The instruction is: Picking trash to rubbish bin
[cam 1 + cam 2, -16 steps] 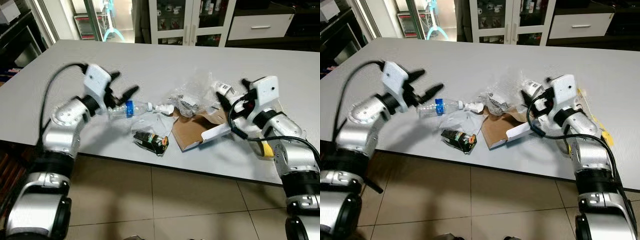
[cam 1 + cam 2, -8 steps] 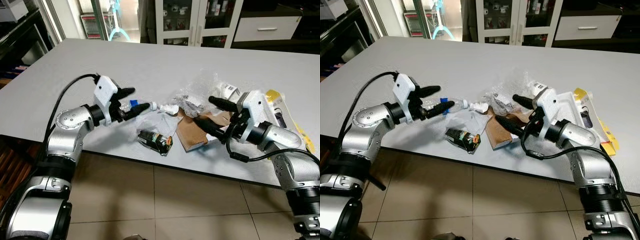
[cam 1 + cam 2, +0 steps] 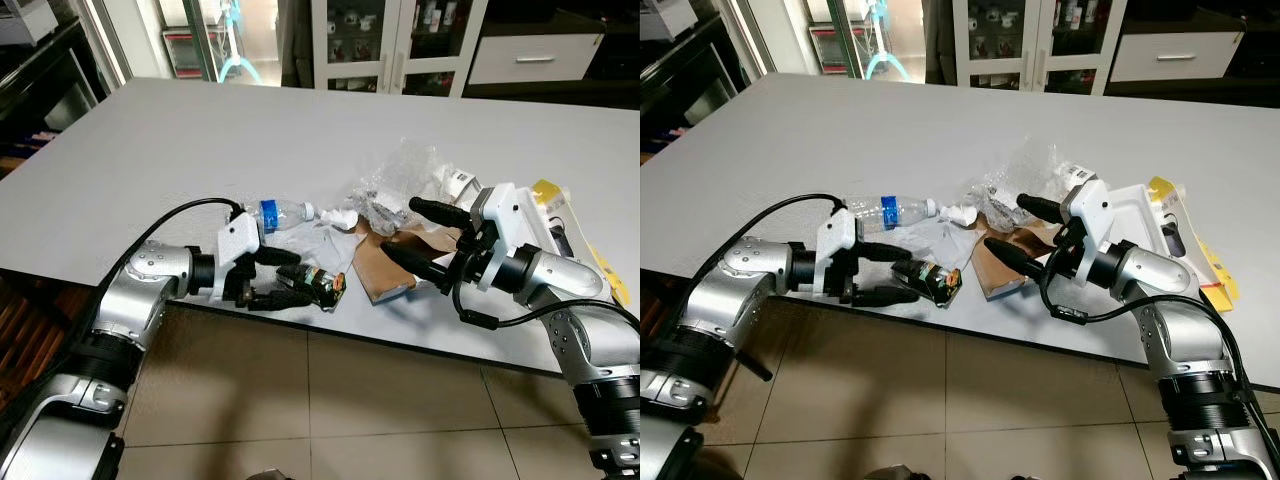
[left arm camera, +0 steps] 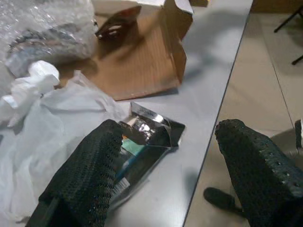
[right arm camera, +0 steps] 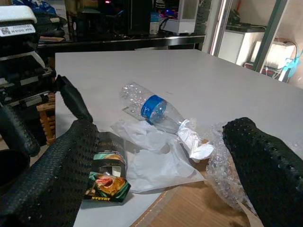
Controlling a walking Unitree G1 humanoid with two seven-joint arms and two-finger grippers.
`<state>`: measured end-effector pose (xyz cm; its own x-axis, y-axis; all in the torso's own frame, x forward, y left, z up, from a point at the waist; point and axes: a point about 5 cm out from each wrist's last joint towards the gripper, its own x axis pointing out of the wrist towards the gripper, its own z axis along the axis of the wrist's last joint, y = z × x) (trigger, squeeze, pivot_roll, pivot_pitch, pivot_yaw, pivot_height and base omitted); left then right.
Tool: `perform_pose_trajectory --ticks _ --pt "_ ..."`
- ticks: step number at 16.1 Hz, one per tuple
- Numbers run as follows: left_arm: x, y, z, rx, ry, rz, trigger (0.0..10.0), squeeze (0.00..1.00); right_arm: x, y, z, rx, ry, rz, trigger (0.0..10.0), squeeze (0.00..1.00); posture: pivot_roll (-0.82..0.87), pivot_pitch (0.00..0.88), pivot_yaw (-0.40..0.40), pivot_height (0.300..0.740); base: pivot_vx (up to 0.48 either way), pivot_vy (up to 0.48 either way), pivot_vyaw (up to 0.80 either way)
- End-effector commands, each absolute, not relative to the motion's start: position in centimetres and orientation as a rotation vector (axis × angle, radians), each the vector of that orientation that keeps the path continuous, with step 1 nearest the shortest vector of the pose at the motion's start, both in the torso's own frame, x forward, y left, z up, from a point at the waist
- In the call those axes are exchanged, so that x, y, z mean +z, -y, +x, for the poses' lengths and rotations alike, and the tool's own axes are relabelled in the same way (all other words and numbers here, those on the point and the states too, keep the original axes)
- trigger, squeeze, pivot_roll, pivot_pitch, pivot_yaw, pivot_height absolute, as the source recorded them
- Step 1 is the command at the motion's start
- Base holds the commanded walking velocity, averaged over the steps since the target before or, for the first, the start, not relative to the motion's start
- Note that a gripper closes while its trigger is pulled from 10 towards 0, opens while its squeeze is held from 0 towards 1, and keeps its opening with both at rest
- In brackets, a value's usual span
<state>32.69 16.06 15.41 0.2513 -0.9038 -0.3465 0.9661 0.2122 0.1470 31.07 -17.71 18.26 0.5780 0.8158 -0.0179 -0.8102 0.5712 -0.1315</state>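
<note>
The trash lies in a loose heap near the front edge of the grey table [image 3: 150, 140]. The left pincer [image 3: 280, 277] reaches in low along that edge with its fingers spread apart, one on each side of the dark foil wrapper [image 3: 318, 285], not closed on it (in the left wrist view one finger lies against the wrapper's near end, the other hangs out past the table edge over the floor). At about 11 o'clock from the wrapper lies a clear bottle [image 3: 278, 213] with a blue label, on its side, apart from the pincer. Just beside the bottle's neck sits a crumpled tissue [image 3: 340, 216], and a thin white sheet [image 5: 156, 163] spreads between bottle and wrapper.

At 3 o'clock from the wrapper is a flat brown cardboard piece [image 3: 385, 265], with a wad of bubble wrap [image 3: 395, 180] at 12 o'clock from it. The right pincer [image 3: 415, 235] hovers over the cardboard, fingers wide open, holding nothing. A yellow pack [image 3: 565, 215] lies beyond the right arm.
</note>
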Motion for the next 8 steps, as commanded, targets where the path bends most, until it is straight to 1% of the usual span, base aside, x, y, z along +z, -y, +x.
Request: perform_pose_trajectory --ticks 1,5,8 --pt "16.10 -15.55 32.66 -1.345 -0.189 0.404 10.0 0.00 18.38 17.30 30.70 0.989 0.046 -0.131 10.0 0.00 -0.07 0.027 0.054 0.740 0.000 0.000 0.00" --pt "16.40 -15.00 32.97 -1.325 -0.166 0.421 10.0 0.00 18.07 17.09 30.33 1.005 0.036 -0.129 10.0 0.00 -0.08 0.031 0.053 0.740 0.000 0.000 0.00" --pt "16.38 -14.99 32.71 -1.381 -0.194 0.426 10.0 0.00 17.55 16.59 29.87 1.047 0.008 -0.120 10.0 0.00 -0.07 0.032 0.051 0.740 0.000 0.000 0.00"
